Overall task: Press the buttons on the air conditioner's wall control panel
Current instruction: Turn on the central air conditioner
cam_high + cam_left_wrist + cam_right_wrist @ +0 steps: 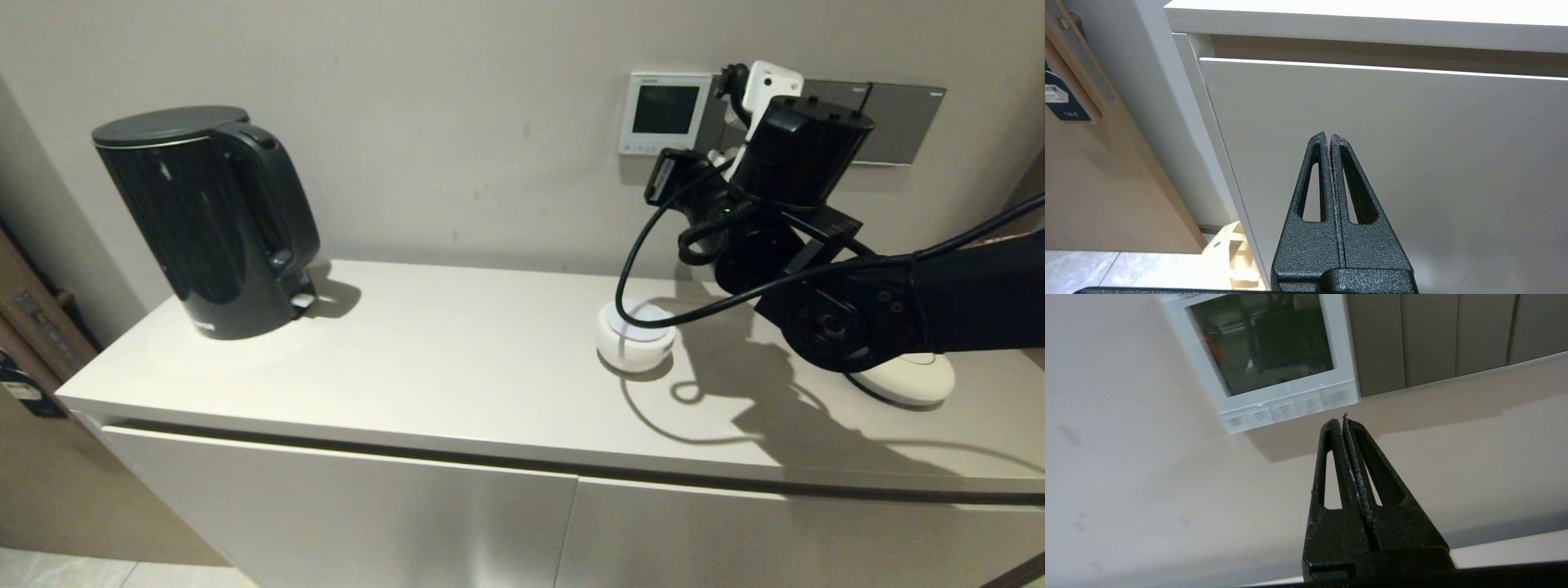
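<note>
In the head view, the air conditioner's wall control panel (663, 113) is mounted on the wall above the cabinet top (457, 367), just beside the dark grey switch plates (894, 122). The right arm is raised from the right with its wrist bent up toward the panel's lower right corner; the right gripper (709, 157) is mostly hidden behind its own wrist housing here, so contact with the wall cannot be judged. A black kettle (208, 216) stands well apart on the left, and a white round base (635, 336) sits below the arm.

In the left wrist view, the left gripper (1327, 136) is parked low in front of the cabinet door (1412, 163), its fingers pressed together on nothing.

In the right wrist view, the right gripper (1340, 419) is seen with its fingers closed into a single point, empty, just below the buttons (1290, 408) along the panel's bottom edge and nearest the end one by the switch plates. The screen appears dark. The press would best be made with the closed tip raised slightly onto one button's centre, then advanced straight at the wall with a light, short push, so that neighbouring buttons are not caught.
</note>
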You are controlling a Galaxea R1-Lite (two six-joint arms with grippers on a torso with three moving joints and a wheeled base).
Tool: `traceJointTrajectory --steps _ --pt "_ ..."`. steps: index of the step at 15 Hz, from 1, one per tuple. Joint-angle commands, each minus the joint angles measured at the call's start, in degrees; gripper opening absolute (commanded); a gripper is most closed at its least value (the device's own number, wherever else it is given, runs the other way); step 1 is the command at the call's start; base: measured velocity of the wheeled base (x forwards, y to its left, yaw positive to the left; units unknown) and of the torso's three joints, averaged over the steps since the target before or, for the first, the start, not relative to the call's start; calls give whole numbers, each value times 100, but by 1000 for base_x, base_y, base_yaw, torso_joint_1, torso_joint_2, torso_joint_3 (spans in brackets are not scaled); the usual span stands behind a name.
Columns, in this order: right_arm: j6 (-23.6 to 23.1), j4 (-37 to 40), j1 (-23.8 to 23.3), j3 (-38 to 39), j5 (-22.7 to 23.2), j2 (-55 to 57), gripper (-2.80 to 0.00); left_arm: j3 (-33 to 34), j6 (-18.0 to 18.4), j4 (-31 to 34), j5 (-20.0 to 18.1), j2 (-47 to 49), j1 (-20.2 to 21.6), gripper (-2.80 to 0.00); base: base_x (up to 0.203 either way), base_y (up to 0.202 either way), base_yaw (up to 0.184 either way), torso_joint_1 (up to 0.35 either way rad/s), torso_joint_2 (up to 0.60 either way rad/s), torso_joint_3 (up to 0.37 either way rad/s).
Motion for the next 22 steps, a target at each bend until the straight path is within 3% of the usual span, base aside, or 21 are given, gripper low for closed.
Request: traceJointTrajectory --steps 1,22 --pt "1 -37 -87 -16 -14 -32 -280 0 -1 -1 6 0 0 -280 0 0 0 0 0 0" --pt "-61 -90 -459 -423 60 487 -280 0 -1 -1 0 2 4 -280 0 0 0 0 0 0"
